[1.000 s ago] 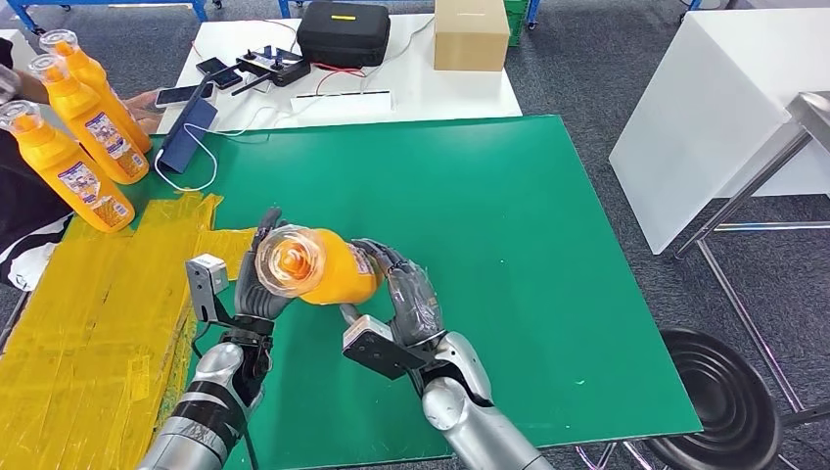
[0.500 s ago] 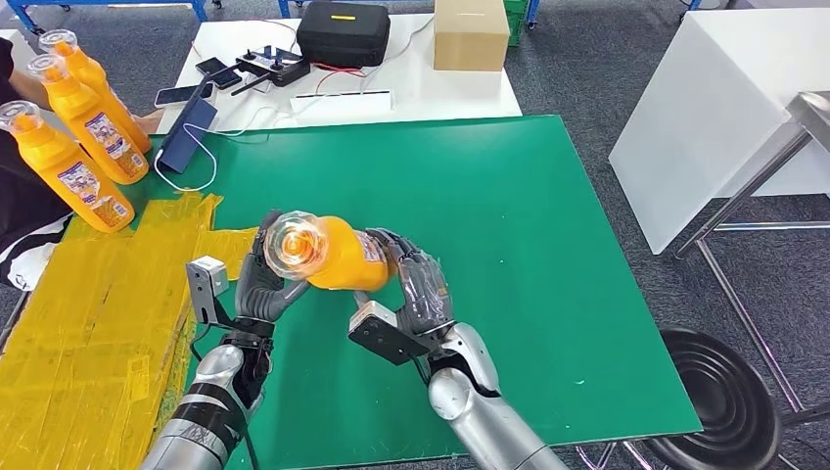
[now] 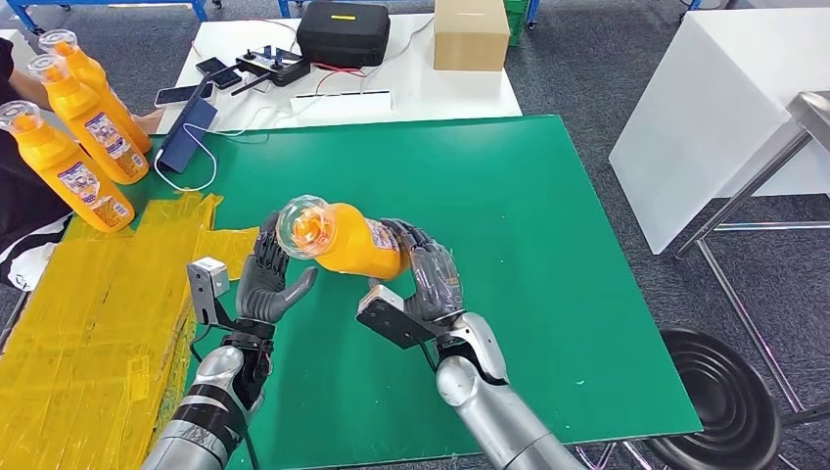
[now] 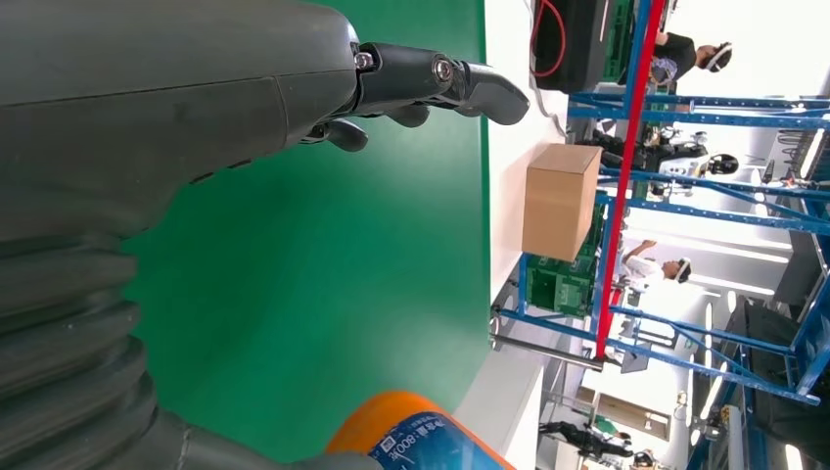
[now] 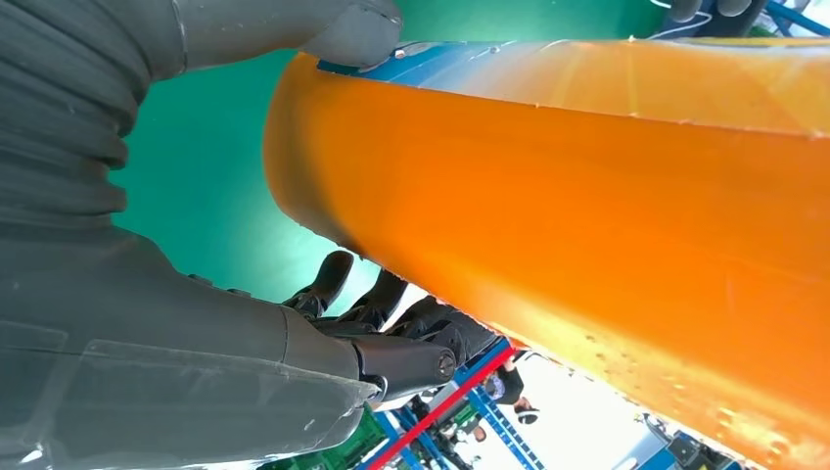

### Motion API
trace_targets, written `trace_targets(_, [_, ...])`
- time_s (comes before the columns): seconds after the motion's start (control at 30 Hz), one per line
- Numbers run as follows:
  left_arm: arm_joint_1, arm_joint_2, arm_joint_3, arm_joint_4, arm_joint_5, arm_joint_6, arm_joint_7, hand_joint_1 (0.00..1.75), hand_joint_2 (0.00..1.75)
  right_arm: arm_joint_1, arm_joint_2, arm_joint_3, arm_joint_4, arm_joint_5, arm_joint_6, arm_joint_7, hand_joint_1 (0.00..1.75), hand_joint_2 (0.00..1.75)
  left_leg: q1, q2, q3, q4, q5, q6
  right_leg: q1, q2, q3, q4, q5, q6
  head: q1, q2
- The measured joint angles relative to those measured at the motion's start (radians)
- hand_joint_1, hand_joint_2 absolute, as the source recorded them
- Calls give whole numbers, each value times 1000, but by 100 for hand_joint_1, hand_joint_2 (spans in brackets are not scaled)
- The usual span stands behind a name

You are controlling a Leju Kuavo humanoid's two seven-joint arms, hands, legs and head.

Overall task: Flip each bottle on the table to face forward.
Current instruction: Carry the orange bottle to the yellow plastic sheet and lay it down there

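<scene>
An orange bottle [image 3: 350, 243] with a clear cap [image 3: 303, 221] lies tilted in the air above the green mat [image 3: 509, 196], cap pointing at me. My right hand [image 3: 431, 279] grips its body from the far side; the right wrist view shows the thumb [image 5: 343, 29] pressed on the orange bottle [image 5: 587, 196]. My left hand [image 3: 269, 284] hovers just below and left of the cap, fingers [image 4: 431, 78] spread and holding nothing. The bottle's base [image 4: 421, 441] shows in the left wrist view. Three more orange bottles [image 3: 83, 127] stand upright at the far left.
A person's dark sleeve [image 3: 20, 196] is at the left edge beside the standing bottles. Yellow taped sheeting [image 3: 88, 313] covers the table's left side. A black case [image 3: 343, 29], phones and a cardboard box [image 3: 470, 34] sit behind. A black stool [image 3: 724, 401] stands right.
My left hand has stayed open below the bottle. My right hand has carried the bottle slightly to the right.
</scene>
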Motion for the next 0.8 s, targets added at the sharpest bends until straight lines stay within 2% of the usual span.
trace_targets(0.53, [12,-4,1,-14,-1,0,0,0,175,-25,1,-11,55,46,1,41,175,175,0,0,0,0,0,0,0,0,0,0,0,0,0,0])
trace_targets(0.8, [14,-12,1,-29,-5,-5,1,0,175,-60,19,-11,120,86,8,93,175,175,0,0,0,0,0,0,0,0,0,0,0,0,0,0])
